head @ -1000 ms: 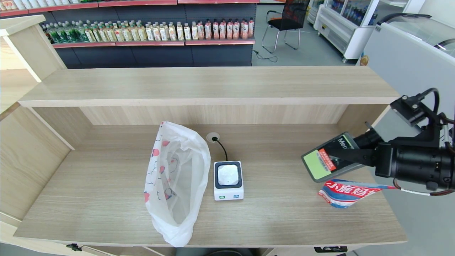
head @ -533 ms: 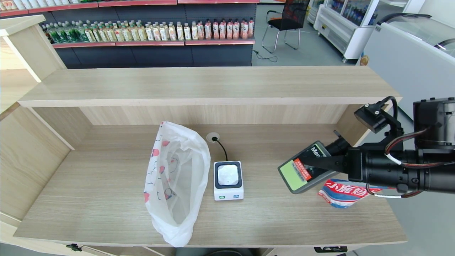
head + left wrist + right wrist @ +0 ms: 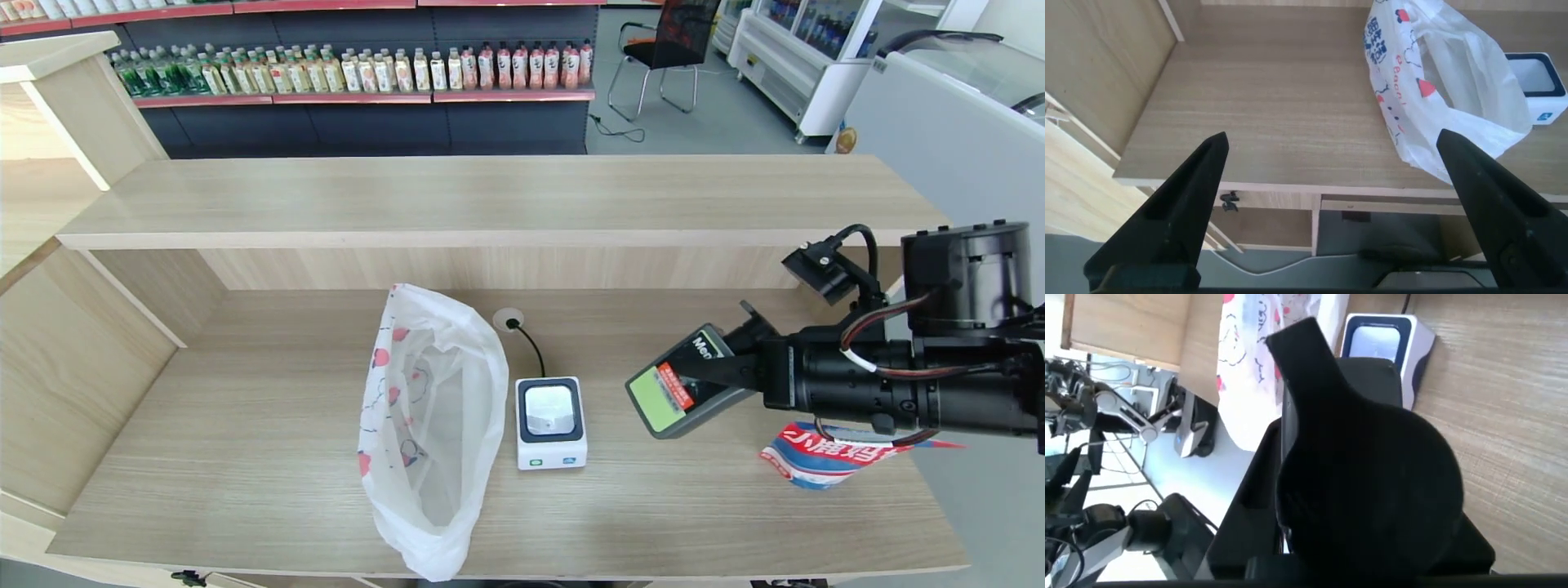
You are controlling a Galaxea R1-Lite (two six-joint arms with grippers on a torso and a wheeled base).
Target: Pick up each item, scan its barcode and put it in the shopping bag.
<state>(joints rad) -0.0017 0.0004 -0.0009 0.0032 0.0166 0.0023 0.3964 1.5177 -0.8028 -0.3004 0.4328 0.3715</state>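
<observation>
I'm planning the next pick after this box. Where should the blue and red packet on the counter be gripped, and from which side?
Probably from above, pinching across its short width. The packet lies flat on the counter near its right end, so only its top is open. The right arm partly covers it, with the right pincer shut on the box.

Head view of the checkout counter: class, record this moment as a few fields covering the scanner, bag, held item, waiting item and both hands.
scanner: white, window facing up, on the counter
shopping bag: lying open, left of the scanner
held item: dark box, in the air right of the scanner
right hand: shut on the dark box
left hand: open, over the counter's front edge
waiting item: pouch, counter's right end
</observation>
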